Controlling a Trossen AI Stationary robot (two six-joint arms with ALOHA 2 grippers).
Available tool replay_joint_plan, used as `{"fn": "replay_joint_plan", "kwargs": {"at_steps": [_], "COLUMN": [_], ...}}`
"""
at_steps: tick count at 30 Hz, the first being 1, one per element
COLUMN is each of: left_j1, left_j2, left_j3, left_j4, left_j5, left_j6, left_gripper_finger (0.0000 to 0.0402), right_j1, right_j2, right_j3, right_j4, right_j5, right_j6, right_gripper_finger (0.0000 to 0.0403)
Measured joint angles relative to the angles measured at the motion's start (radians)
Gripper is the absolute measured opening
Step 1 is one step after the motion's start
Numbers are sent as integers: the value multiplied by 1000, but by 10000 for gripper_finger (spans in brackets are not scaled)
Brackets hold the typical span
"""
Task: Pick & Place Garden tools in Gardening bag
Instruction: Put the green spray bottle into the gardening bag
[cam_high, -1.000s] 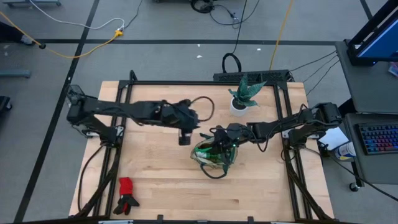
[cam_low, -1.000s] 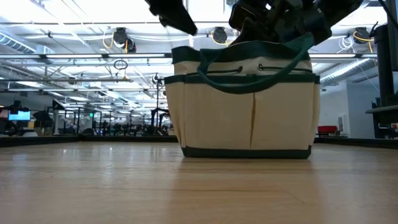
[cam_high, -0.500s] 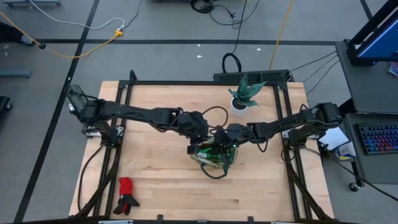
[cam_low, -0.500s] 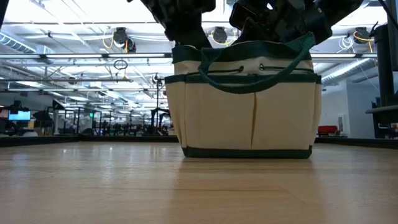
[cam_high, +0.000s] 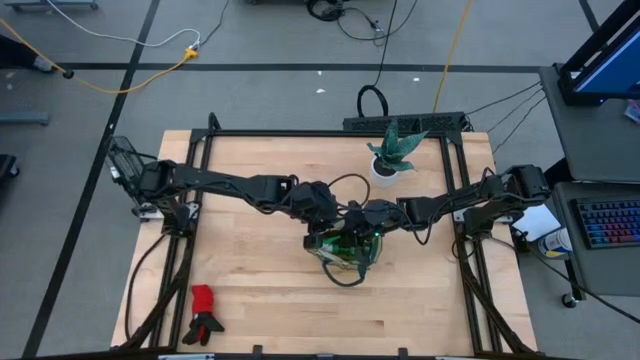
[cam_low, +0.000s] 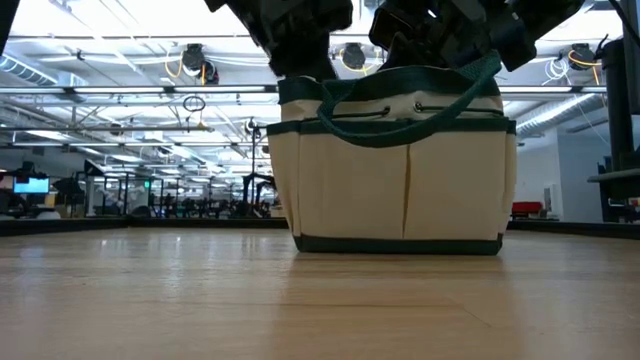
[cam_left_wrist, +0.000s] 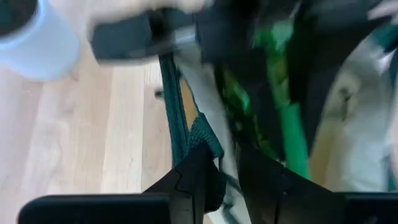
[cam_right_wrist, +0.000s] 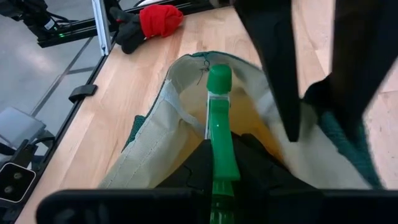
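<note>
Holding the bag steady at centre frame, the left end effector pinches its green rim while the right end effector, clamped on a green-handled tool, holds it inside (gloves wait lower left).

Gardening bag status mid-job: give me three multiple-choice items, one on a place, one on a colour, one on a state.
1. Where do the gloves lie?
A. near the table's front-left corner
B. inside the bag
C. beside the potted plant

2. What colour is the gardening bag trim?
A. red
B. dark green
C. yellow

3. How does the bag stand?
A. tipped on its side
B. upright on the table
C. lifted off the table

Answers:
1 A, the high view shows them far from the bag, by that corner.
2 B, the low view shows green bands and handle on beige fabric.
3 B, the low view shows its base flat on the table.
</note>
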Motion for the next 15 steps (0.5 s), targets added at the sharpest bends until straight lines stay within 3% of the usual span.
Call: {"fn": "replay_joint_plan", "kwargs": {"at_steps": [8, 13, 15], "left_j1": [5, 6, 7], "left_j2": [28, 32, 31], "left_j3": [-1, -1, -1], "left_j4": [0, 1, 8], "left_j5": [-30, -66, -92], "left_j6": [26, 40, 51], "left_gripper_finger": [84, 17, 10], "right_j1": [0, 0, 0], "right_j2": [0, 0, 0], "right_j3": [0, 0, 0], "right_j4": [-8, -9, -9], "right_j5": [0, 1, 1], "right_j6": [0, 0, 0], "right_gripper_finger": [31, 38, 38]}}
